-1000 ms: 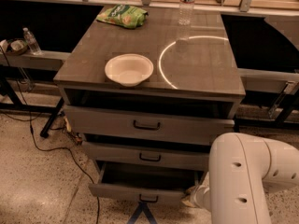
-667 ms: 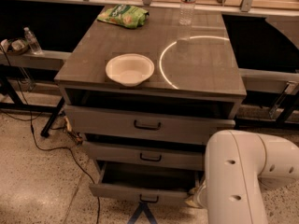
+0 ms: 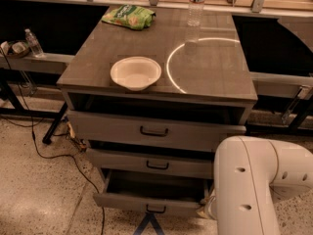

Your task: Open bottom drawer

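Observation:
The bottom drawer (image 3: 122, 202) is the lowest grey wood-grain front of the cabinet, with a small black bar handle (image 3: 155, 210). It stands pulled out, and its dark inside shows above the front. My white arm (image 3: 254, 190) fills the lower right. Most of the gripper (image 3: 207, 208) is hidden behind the arm, with only a small part showing at the drawer's right end.
The cabinet top (image 3: 220, 67) carries a white bowl (image 3: 135, 73), a green snack bag (image 3: 129, 16) and a water bottle (image 3: 196, 4). The top drawer (image 3: 117, 126) and middle drawer (image 3: 122, 159) jut out slightly. Black cables (image 3: 49, 155) run over the floor at left.
The white arm link has shifted slightly left. The bottom drawer stays pulled out about as far as before.

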### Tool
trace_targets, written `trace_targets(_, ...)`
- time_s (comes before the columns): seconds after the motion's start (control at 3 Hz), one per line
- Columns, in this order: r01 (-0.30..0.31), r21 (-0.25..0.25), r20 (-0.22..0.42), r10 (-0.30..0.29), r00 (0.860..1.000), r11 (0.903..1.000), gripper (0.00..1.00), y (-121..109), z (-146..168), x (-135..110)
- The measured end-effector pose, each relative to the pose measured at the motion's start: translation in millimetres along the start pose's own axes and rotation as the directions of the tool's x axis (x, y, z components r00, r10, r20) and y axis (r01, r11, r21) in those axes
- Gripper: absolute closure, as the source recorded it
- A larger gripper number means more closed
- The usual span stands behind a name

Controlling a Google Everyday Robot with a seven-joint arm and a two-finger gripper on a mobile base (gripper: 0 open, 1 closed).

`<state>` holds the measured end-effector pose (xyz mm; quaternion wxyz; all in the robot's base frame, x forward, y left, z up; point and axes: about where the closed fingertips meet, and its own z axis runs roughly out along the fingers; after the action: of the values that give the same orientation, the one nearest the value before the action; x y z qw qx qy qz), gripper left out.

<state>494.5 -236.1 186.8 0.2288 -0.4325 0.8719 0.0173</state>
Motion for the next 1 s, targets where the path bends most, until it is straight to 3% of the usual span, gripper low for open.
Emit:
trace_targets(0.33,-0.004,0.002,0.009,0.004,1.000,1.0000,0.04,-2,-3,-3)
trace_targets(0.67,-0.034,0.020,0.083,0.032,0.996,0.9992,0.03,-20,-29,-23)
trace_targets(1.0,-0.040,0.045,0.128,0.034,0.991,0.9982,0.26,-34,-54,-35)
